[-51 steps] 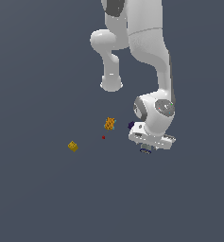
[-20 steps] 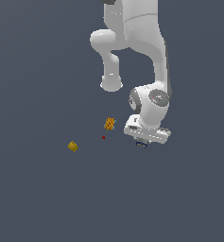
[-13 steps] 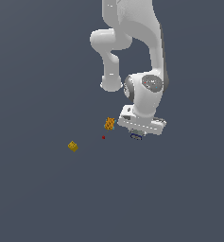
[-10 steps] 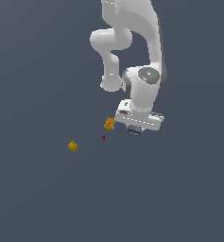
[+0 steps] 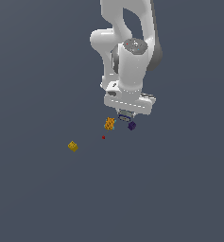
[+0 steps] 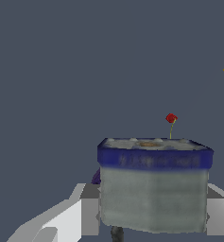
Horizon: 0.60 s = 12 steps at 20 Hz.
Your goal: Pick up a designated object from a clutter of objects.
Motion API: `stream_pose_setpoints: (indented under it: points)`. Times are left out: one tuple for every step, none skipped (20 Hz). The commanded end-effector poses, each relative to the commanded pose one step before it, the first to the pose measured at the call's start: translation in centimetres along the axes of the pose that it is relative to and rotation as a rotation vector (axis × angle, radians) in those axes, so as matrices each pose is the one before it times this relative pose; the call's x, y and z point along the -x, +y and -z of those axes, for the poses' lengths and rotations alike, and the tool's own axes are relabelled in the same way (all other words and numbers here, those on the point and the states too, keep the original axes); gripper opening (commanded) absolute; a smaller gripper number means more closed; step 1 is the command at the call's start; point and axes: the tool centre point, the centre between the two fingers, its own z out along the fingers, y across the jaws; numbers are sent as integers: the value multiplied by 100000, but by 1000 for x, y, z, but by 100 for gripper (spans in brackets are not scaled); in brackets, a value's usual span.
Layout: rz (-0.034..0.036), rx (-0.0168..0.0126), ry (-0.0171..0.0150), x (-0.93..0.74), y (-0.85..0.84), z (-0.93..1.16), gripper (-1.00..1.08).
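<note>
The designated object (image 6: 153,189), a grey-white box with a dark blue band around its top, sits between my fingers (image 6: 85,212) and fills the lower wrist view. In the exterior view it shows as a small grey-blue bit (image 5: 125,115) just under the hand, with my gripper (image 5: 125,116) shut on it, above the floor. The clutter of objects lies close below: an orange lumpy piece (image 5: 109,124), a dark purple cube (image 5: 132,125) and a yellow cube (image 5: 73,146) farther to the exterior view's left.
A small red flower (image 5: 103,137) lies on the floor between the orange piece and the yellow cube; it also shows past the box in the wrist view as the red flower (image 6: 171,118). The purple cube (image 6: 96,177) peeks out behind the box.
The arm has swung toward the exterior view's left and risen, with the box kept between the fingers. The hand now hangs over the orange piece and the purple cube.
</note>
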Motion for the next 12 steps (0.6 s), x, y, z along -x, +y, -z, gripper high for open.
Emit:
stream_pose_setpoints:
  points:
    - [15,-124,-13,440,1395,1847,-100]
    - [0,-64,-27,160,570,745,-100]
    - [0,0,0,166,564,755,-100]
    - [-1,-64,-27,161,586,767,-100]
    - [0,0,0,168,582,780,-100]
    - [0,0,0,170,593,795,-100]
    - [-7,-63,-27,164,624,811,-100]
    - [0,0,0,173,621,833,-100]
    - [0,0,0,176,639,856,-100]
    - [0,0,0,177,653,875,-100]
    - [0,0,0,172,644,863,-100]
    - [0,0,0,166,632,847,-100]
